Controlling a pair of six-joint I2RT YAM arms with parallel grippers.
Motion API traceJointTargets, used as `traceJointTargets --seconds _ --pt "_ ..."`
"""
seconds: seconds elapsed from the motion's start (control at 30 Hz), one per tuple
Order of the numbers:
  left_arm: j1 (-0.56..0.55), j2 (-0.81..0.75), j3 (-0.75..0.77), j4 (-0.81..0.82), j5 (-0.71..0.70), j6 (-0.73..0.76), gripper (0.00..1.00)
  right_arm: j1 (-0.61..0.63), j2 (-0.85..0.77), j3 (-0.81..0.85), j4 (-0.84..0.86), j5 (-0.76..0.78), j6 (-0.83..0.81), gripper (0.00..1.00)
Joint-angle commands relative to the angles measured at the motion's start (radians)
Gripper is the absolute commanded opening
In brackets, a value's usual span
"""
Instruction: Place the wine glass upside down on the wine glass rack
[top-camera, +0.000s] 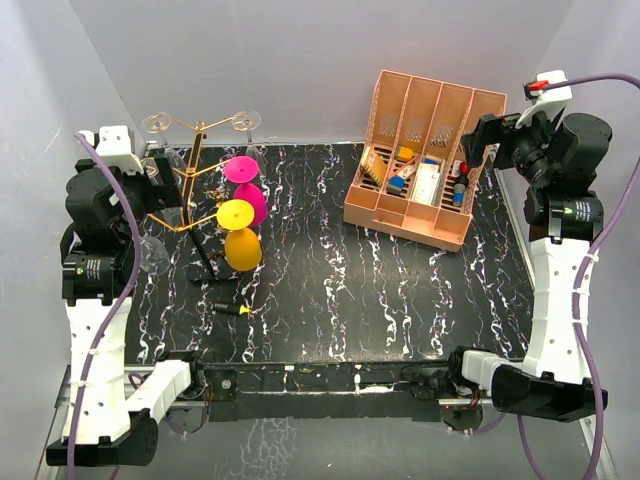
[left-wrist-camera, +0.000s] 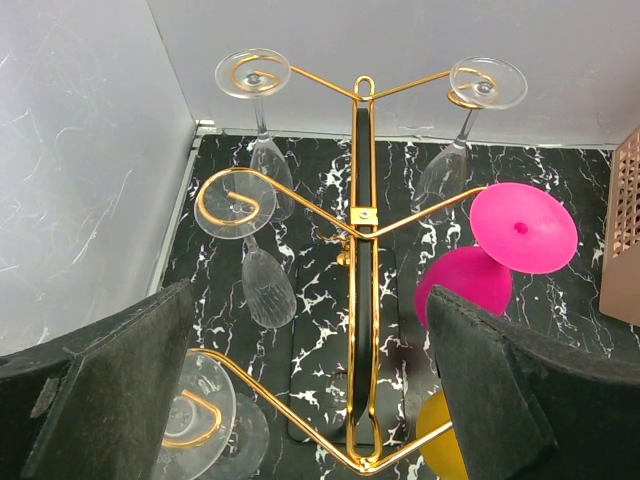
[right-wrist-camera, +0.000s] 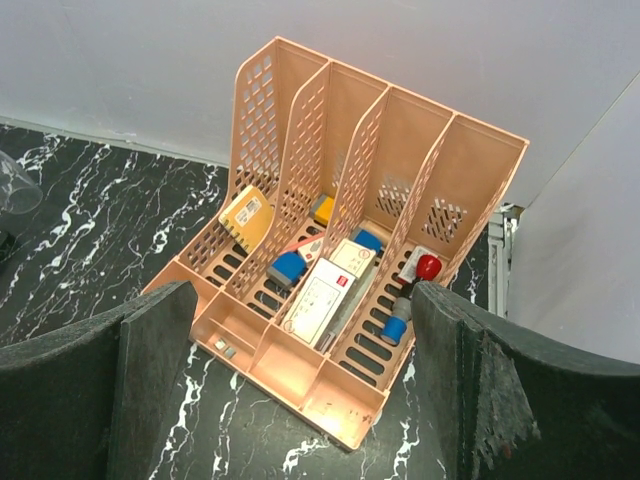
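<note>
The gold wire wine glass rack (top-camera: 199, 185) stands at the table's left on a black base; its post shows in the left wrist view (left-wrist-camera: 362, 250). Several glasses hang upside down on its curled arms: clear ones (left-wrist-camera: 252, 72) (left-wrist-camera: 487, 82) (left-wrist-camera: 235, 203), a pink one (left-wrist-camera: 523, 227) and a yellow one (top-camera: 238, 232). The nearest clear wine glass (left-wrist-camera: 195, 410) hangs with its foot on the low left arm, just beside my left finger. My left gripper (left-wrist-camera: 310, 330) is open and empty, high over the rack (top-camera: 163, 176). My right gripper (right-wrist-camera: 303, 340) is open and empty above the organiser (top-camera: 478, 140).
A salmon-pink file organiser (top-camera: 420, 165) with small items in its slots stands at the back right, also in the right wrist view (right-wrist-camera: 340, 280). A small black and yellow pen (top-camera: 232, 311) lies on the dark marbled table (top-camera: 380, 300) in front of the rack. Grey walls enclose the table.
</note>
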Motion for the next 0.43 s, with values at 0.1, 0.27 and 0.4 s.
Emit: traceJointTargets --seconds 0.1,0.27,0.4 --pt "-0.001 -0.004 0.031 0.013 -0.023 -0.007 0.97 -0.005 0.007 -0.018 0.062 -0.008 0.017 0.98" --pt "-0.001 -0.003 0.029 0.017 -0.028 -0.004 0.97 -0.005 0.007 -0.024 0.071 -0.010 0.026 0.98" --pt "-0.002 -0.003 0.027 0.018 -0.028 -0.001 0.97 -0.005 0.003 -0.023 0.067 -0.010 0.024 0.98"
